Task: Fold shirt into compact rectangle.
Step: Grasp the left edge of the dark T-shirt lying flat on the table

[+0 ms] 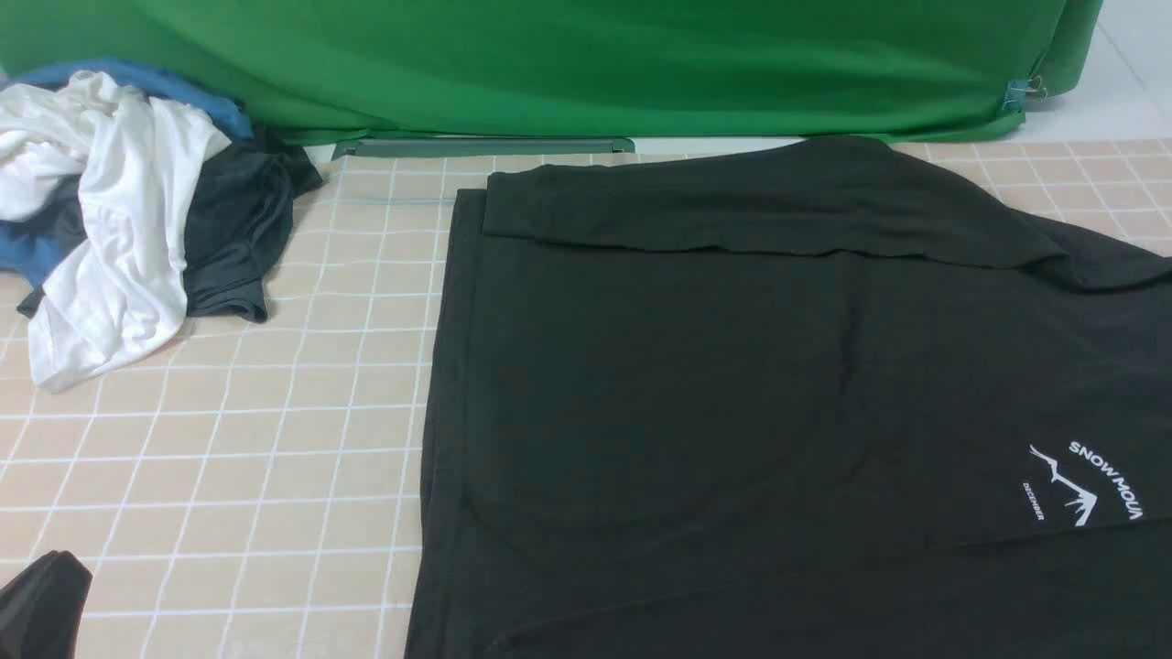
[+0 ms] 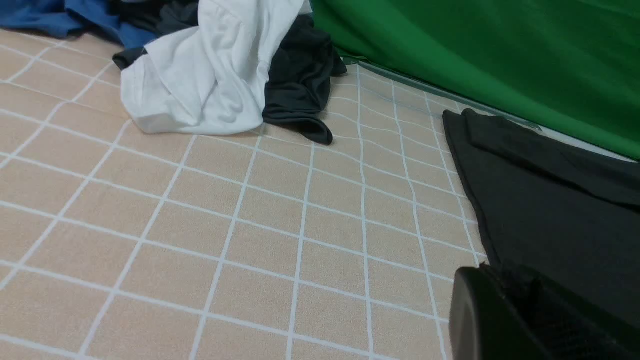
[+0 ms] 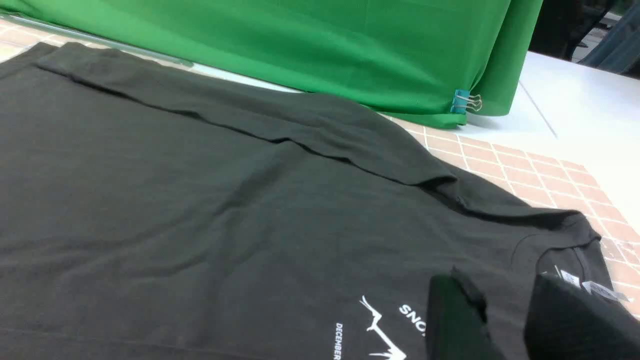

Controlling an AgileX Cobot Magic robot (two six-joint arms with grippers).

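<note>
The main risk was in the cloth itself: the shirt (image 1: pixel 732 366) was big and soft, so a pinch that caught only the top layer could have dragged it into a bunch instead of turning a clean fold. Lifting from one side alone could have skewed it too, since my left gripper (image 1: pixel 41 604) was closed, empty and well apart from the shirt's left edge. A careless pull might also have undone the flap (image 1: pixel 732 215) already laid over along the far side. My right gripper (image 3: pixel 500 295) hung over the shirt near the logo (image 1: pixel 1067 490) and collar (image 3: pixel 565 250), fingers parted, with nothing between them that I could see; coming down badly there, it could have wrinkled the neck end.

The shirt lay spread on the table (image 1: pixel 275 439), filling the middle and right of the front view and running off its near and right edges. It was black, mostly smooth, with shallow creases and a straight left edge. The pile (image 1: pixel 128 210) of other clothes sat at the far left, clear of it.
</note>
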